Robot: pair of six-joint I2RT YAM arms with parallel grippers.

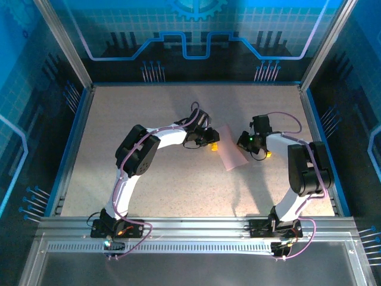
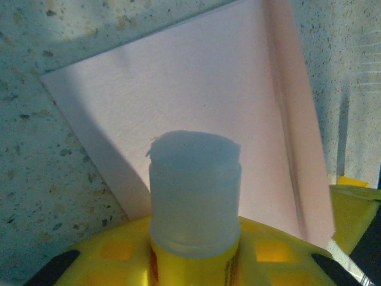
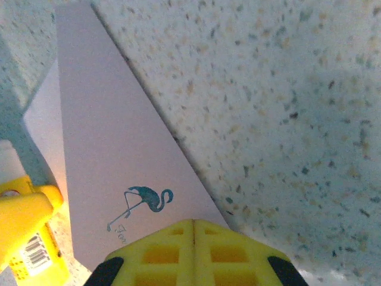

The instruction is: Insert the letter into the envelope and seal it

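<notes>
The pale pink envelope (image 1: pixel 231 154) lies slanted at the table's middle, between my two grippers. My left gripper (image 1: pixel 208 142) is shut on a yellow glue stick (image 2: pixel 195 196); its whitish tip hangs just over the envelope (image 2: pixel 196 89), and I cannot tell whether they touch. The left fingers (image 2: pixel 119 250) clamp the stick's yellow body. My right gripper (image 3: pixel 194 238) is shut at the envelope's right edge (image 1: pixel 245 143), its fingers pinched on the panel printed with a flamingo (image 3: pixel 146 199). The letter is out of view.
A small yellow piece (image 1: pixel 268 155) of my right gripper shows by the right wrist. The glue stick's barcoded body (image 3: pixel 30 250) shows at the left of the right wrist view. Blue walls (image 1: pixel 71 113) fence the table.
</notes>
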